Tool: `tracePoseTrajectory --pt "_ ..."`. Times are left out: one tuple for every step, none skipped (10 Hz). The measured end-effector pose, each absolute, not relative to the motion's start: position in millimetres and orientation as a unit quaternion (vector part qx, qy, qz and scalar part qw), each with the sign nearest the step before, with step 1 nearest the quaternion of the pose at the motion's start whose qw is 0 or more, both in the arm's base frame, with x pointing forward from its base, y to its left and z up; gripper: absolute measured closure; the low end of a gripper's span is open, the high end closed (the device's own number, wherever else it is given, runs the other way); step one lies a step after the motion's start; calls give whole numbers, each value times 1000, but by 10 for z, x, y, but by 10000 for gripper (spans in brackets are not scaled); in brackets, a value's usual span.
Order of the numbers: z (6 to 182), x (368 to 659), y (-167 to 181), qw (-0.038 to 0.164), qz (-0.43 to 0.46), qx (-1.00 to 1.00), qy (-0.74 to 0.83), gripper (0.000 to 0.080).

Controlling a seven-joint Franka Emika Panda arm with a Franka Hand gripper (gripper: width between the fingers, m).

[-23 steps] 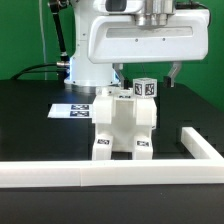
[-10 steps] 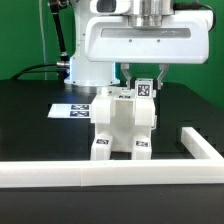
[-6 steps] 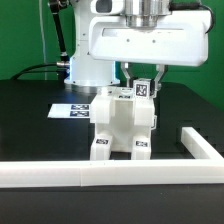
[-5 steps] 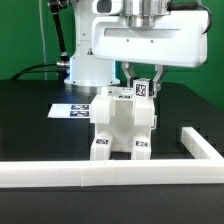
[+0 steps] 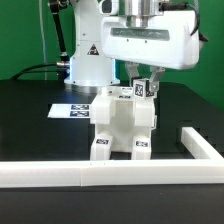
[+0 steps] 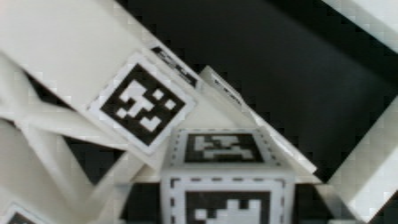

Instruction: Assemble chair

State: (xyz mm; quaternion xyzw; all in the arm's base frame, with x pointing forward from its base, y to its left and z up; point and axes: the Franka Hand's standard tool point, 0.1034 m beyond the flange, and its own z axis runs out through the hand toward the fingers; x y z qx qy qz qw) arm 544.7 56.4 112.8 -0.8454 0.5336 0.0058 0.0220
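Near the middle of the black surface (image 5: 30,125) stands the chair (image 5: 120,128), a white, blocky, partly built piece. It is upright, with two leg blocks resting on the surface and small black-and-white tags on its front faces and low on the legs. On its top, toward the exterior view's right, sits a tagged cube (image 5: 144,88) with its tag facing the camera; the cube touches the white block under it.

The tool (image 5: 144,81) comes straight down from above, with a grey finger on each side of the tagged cube. The fingers are drawn together and clamped on the cube. The tool's wide glossy white body hangs directly over the chair and hides what is behind it.

The wrist view is very close and blurry. It shows one tag on top of the cube, another on the face below it, and a third tag on a tilted white panel just beside. White slanted edges frame these on both sides, against black.

The marker board (image 5: 75,110) lies flat on the surface behind the chair, toward the exterior view's left, close to it but apart. The border rail (image 5: 60,176), long, low and white, runs along the near edge of the surface. It turns the corner at the exterior view's right and runs back along that edge, well clear of the chair. The arm's white base (image 5: 85,60) stands at the far edge, behind the marker board, with a green backdrop (image 5: 20,30) beyond it.
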Motion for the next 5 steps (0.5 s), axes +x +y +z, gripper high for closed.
tracePoseTrajectory --pt "1127 5447 569 22 7 -827 561 511" --pt "1128 5448 577 23 8 -805 593 511" --pt "1128 5448 590 26 10 -784 620 511" --pt "1128 5448 596 26 11 -772 635 511" --pt "1125 5446 601 26 12 -768 640 416"
